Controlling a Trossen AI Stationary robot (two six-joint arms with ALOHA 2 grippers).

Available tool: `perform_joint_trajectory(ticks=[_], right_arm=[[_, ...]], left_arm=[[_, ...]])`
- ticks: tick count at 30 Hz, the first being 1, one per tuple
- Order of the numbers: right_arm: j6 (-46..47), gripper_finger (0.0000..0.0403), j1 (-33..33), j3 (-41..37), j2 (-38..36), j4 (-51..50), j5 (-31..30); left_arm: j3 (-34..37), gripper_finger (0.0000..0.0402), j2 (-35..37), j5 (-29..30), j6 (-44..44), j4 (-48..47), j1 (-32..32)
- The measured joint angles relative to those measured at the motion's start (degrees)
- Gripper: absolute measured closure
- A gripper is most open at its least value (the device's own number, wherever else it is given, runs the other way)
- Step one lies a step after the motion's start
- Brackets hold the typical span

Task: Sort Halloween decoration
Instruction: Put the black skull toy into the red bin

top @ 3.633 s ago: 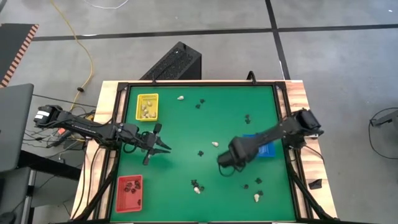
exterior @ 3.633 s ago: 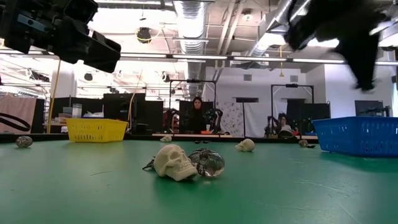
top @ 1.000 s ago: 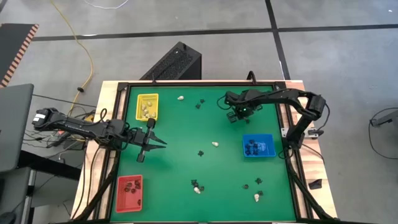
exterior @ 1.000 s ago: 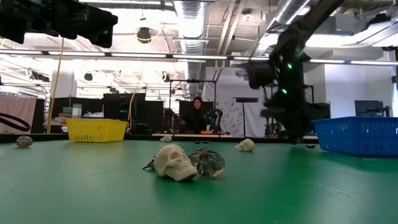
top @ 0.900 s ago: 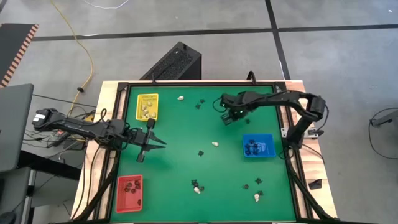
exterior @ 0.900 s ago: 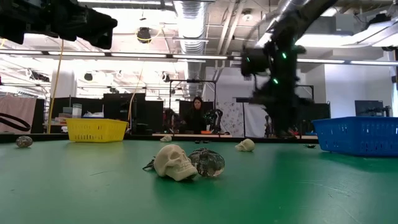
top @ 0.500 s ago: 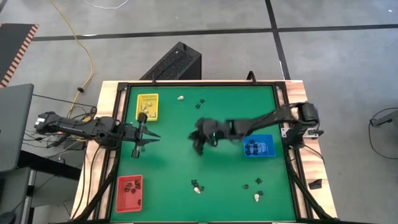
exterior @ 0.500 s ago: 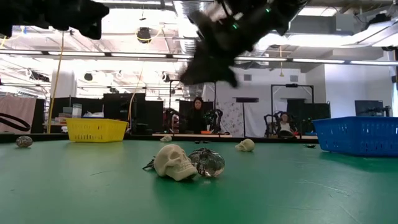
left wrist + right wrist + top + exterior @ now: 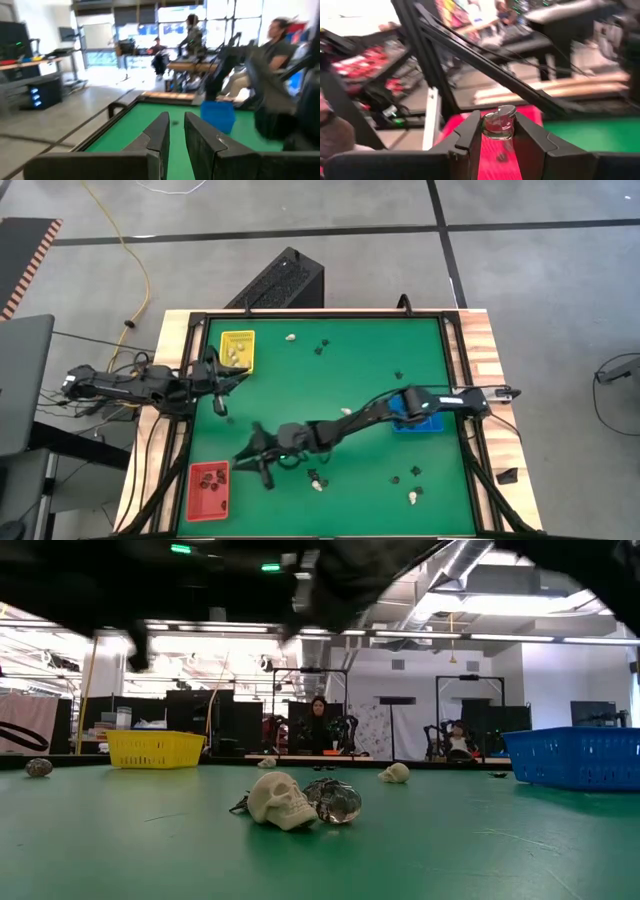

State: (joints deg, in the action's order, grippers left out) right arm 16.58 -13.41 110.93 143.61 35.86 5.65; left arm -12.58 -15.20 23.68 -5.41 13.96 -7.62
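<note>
Clear trinket carried to the red tray

Nearest the low camera, a cream skull and a glassy skull lay touching on the green felt surface, still unsorted. The right end effector was clamped on a clear, rounded trinket, reaching toward the red tray, likely its bin. Farther off, the left end effector stood by the yellow tray, its fingers narrowly parted and empty. Black trinkets dotted the far edge.

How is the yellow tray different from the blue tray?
The yellow tray sits at the table's far left corner; the blue tray sits by the right edge. The yellow tray holds whitish trinkets; the blue tray is partly hidden under the right arm, so its contents cannot be made out. Both are small rectangular trays on the green mat.
</note>
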Motion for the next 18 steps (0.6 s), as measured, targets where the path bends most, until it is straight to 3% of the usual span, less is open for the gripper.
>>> perform_joint_trajectory(ticks=[6, 10, 18], right_arm=[[0.27, 0.0280, 0.85, 24.29, 15.91, -6.65, 8.13], [2.44, 0.0280, 1.06, 18.44, 16.28, 3.99, 6.48], [3.23, 0.0279, 1.31, 19.72, 16.11, -0.08, 4.81]], left_arm=[[0.00, 0.0355, 4.00, -2.46, -0.16, -1.52, 0.00], [0.04, 0.0354, 5.99, -2.92, -0.17, -3.05, -0.06], [0.07, 0.0354, 6.54, -3.99, -0.16, -3.04, -0.07]])
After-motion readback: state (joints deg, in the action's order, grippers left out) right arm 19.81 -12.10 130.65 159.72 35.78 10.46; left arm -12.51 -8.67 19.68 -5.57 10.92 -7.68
